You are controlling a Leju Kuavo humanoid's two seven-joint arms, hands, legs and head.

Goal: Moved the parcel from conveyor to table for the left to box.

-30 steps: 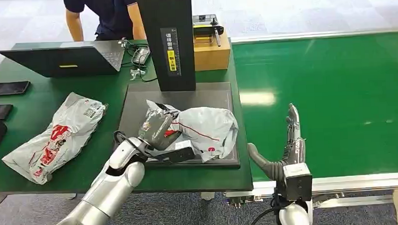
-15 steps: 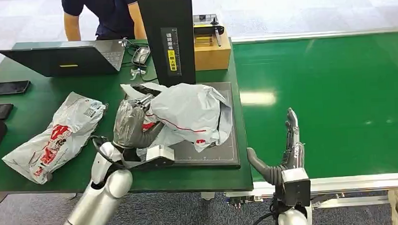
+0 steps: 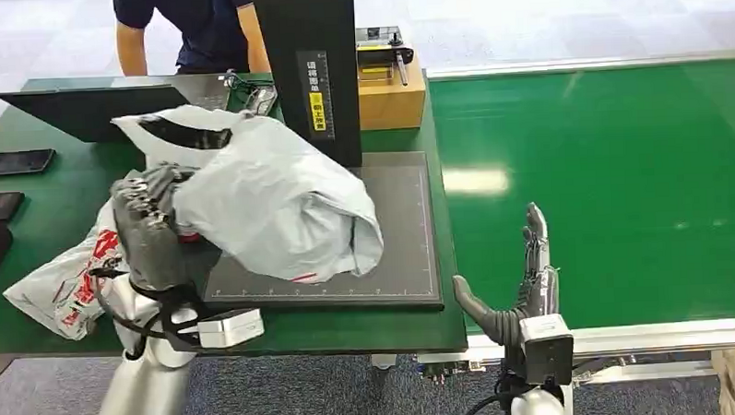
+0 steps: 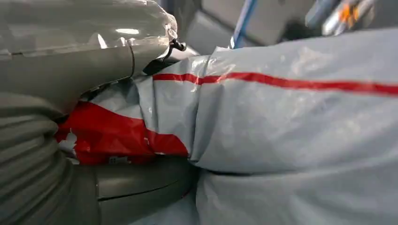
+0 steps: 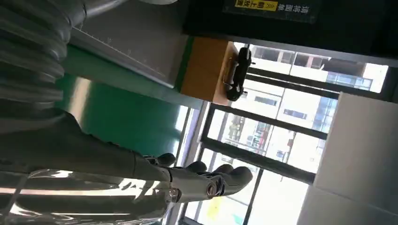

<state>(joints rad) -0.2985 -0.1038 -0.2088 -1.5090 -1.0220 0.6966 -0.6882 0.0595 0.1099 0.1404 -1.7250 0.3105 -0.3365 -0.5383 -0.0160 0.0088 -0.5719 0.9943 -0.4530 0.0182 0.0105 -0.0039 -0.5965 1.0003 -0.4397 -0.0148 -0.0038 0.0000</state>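
Head view. The left hand (image 3: pixel 150 224) is gripping the parcel (image 3: pixel 271 197), a grey plastic mailer with red print, and holding it lifted off the table (image 3: pixel 368 329); the bag is hanging over the left part of the dark mat (image 3: pixel 407 252) and reaching toward the black post (image 3: pixel 308 71). A second mailer (image 3: pixel 57 283) is lying on the table just beside the left hand, partly hidden behind it. The right hand (image 3: pixel 523 276) is standing upright at the near edge of the green conveyor (image 3: pixel 603 181), fingers straight and thumb spread out, holding nothing. A laptop (image 3: pixel 74 107), a phone (image 3: pixel 16 162) and a brown box (image 3: pixel 392 91) are sitting on the far side of the table. A person (image 3: pixel 191 29) in a dark shirt is standing behind the table.

Left wrist view. The left hand (image 4: pixel 70 93) is clamping on the parcel (image 4: pixel 291 131), with the thumb (image 4: pixel 136 180) pressing on one side and the fingers (image 4: pixel 108 61) on the other; a red stripe is running across the grey plastic.

Right wrist view. The right hand (image 5: pixel 141 183) is stretching out with fingers (image 5: pixel 220 178) extended and nothing in them. The conveyor (image 5: pixel 126 117), the mat (image 5: pixel 131 42) and the box (image 5: pixel 206 70) are showing beyond it.
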